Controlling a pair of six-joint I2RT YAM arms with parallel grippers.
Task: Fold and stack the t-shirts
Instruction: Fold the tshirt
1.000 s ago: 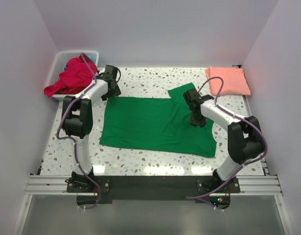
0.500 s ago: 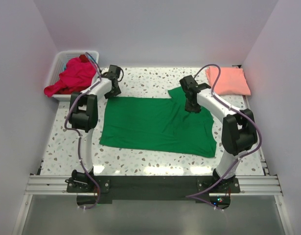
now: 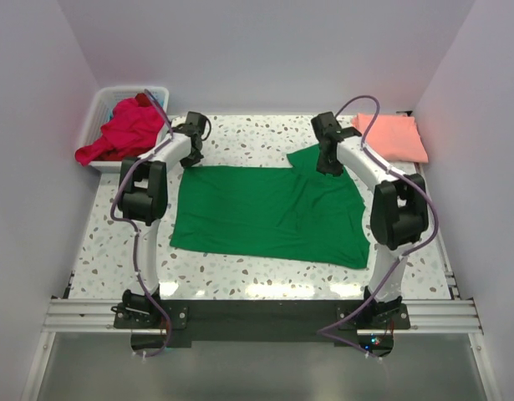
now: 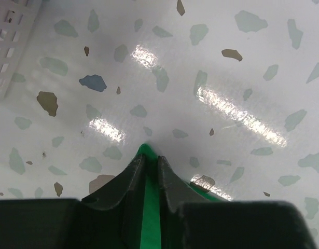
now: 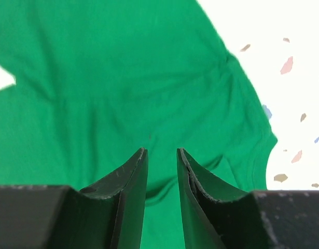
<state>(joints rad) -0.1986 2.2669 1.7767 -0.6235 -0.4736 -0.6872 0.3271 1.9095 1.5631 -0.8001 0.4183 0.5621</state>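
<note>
Cloth lies wide across the top view: the green t-shirt (image 3: 265, 213) is spread flat mid-worktop (image 3: 257, 129), its long axis running from the left edge toward the right edge, with both arms reaching to its far hem. The left arm (image 3: 144, 188) sets its jaws at the shirt's far-left corner, and the right arm (image 3: 382, 192) sets its jaws at the far-right sleeve, so each corner has its own arm nearest. By count there is one green shirt, one folded salmon-pink t-shirt (image 3: 390, 138) in the far-right corner, and a red heap (image 3: 123, 129) in the white basket (image 3: 102, 100) at the far-left corner; how many shirts that heap holds cannot be told. In the left wrist view the jaws are pinched nearly together on a strip of green cloth (image 4: 149, 207), its tip poking out onto bare worktop. In the right wrist view the jaws stand moderately apart over the sleeve (image 5: 123, 78), gripping nothing; whether their tips touch the cloth cannot be told.
</note>
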